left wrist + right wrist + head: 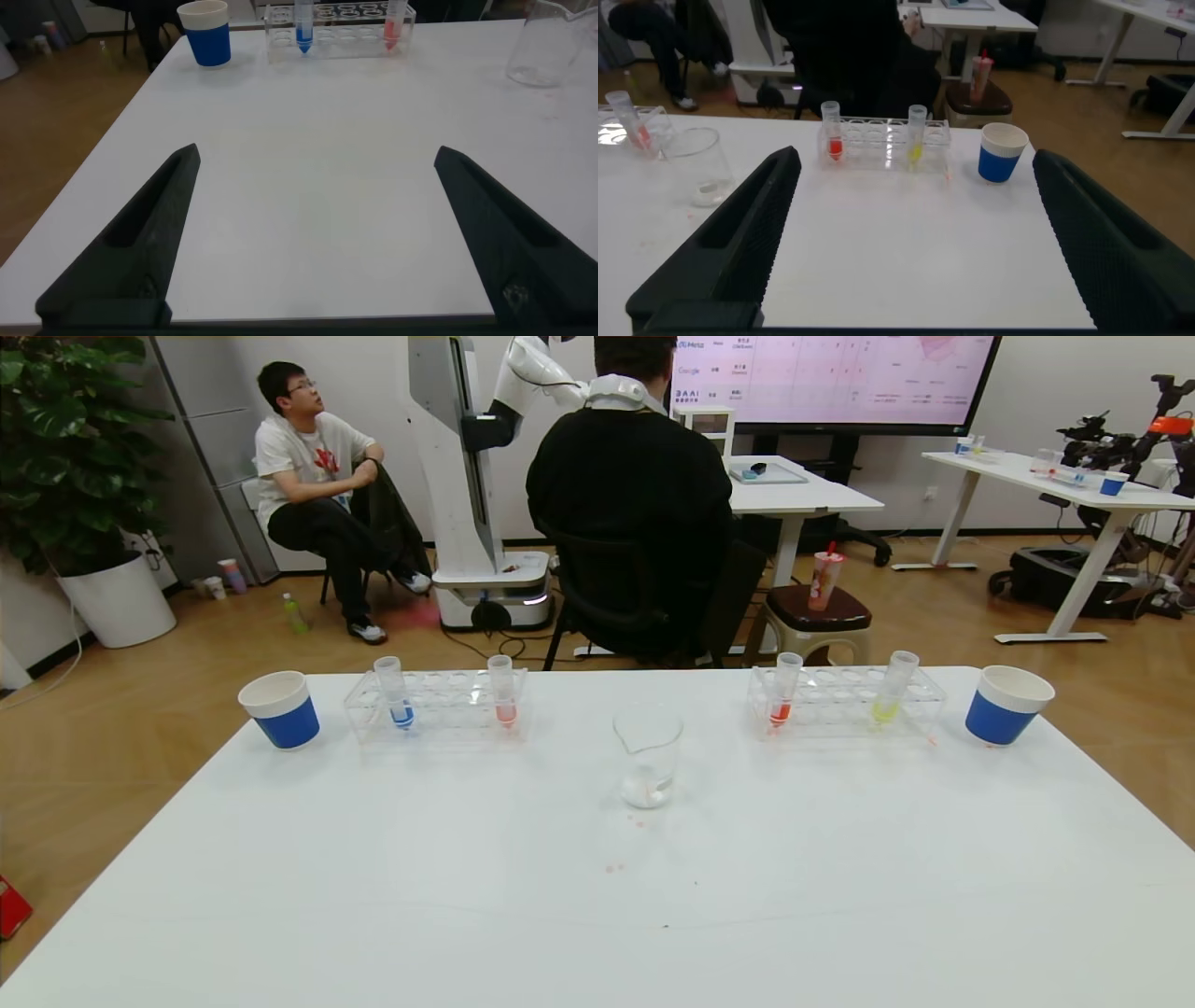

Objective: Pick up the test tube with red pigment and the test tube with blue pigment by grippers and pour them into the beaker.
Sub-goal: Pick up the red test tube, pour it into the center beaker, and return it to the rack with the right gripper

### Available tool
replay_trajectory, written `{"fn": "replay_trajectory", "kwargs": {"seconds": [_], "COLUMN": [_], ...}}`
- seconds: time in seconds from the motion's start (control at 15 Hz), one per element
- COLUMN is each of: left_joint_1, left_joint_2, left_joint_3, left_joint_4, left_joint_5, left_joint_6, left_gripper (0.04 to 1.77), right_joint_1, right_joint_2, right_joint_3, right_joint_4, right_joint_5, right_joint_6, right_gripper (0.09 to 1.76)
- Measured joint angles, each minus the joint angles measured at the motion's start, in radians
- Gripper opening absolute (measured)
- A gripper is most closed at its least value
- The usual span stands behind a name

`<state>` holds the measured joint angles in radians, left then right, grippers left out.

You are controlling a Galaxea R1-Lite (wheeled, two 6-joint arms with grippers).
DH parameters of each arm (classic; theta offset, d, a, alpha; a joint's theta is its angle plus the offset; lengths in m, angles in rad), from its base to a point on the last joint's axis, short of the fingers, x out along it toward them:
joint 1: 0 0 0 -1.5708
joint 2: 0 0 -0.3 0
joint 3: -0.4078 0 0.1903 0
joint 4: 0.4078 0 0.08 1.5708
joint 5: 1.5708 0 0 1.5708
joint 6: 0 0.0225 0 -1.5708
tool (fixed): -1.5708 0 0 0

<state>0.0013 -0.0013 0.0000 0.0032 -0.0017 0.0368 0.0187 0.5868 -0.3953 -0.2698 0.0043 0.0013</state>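
The test tube with red pigment (782, 695) stands in the right clear rack (845, 705); it also shows in the right wrist view (832, 135). The test tube with blue pigment (397, 695) stands in the left clear rack (434, 707) and shows in the left wrist view (304, 23). The empty glass beaker (647, 756) stands mid-table between the racks. My left gripper (318, 159) is open and empty over bare table, well short of the left rack. My right gripper (915, 159) is open and empty, well short of the right rack. Neither gripper shows in the head view.
A paler pink-red tube (504, 695) shares the left rack and a yellow-green tube (892, 695) the right one. Blue-and-white paper cups stand at the far left (280, 709) and far right (1006, 705). Small pink drops (616, 868) lie near the beaker. People sit beyond the table.
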Motion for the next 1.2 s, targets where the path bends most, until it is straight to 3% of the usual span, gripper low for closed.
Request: {"fn": "replay_trajectory", "kwargs": {"seconds": [0.4,0.6,1.0,1.2], "left_joint_1": [0.0,0.0,0.0,0.0], "left_joint_2": [0.0,0.0,0.0,0.0], "left_joint_3": [0.0,0.0,0.0,0.0], "left_joint_4": [0.0,0.0,0.0,0.0], "left_joint_5": [0.0,0.0,0.0,0.0], "left_joint_6": [0.0,0.0,0.0,0.0], "left_gripper": [1.75,1.75,1.75,1.75], "right_joint_1": [0.007,0.063,0.29,0.323], "right_joint_2": [0.439,0.632,0.946,1.094], "right_joint_3": [-0.028,-0.041,-0.148,-0.185], "right_joint_4": [-0.333,-0.486,-0.65,-0.756], "right_joint_5": [0.02,0.02,-0.224,-0.249], "right_joint_6": [0.021,0.027,0.087,0.094], "right_gripper": [1.74,1.74,1.74,1.74]}}
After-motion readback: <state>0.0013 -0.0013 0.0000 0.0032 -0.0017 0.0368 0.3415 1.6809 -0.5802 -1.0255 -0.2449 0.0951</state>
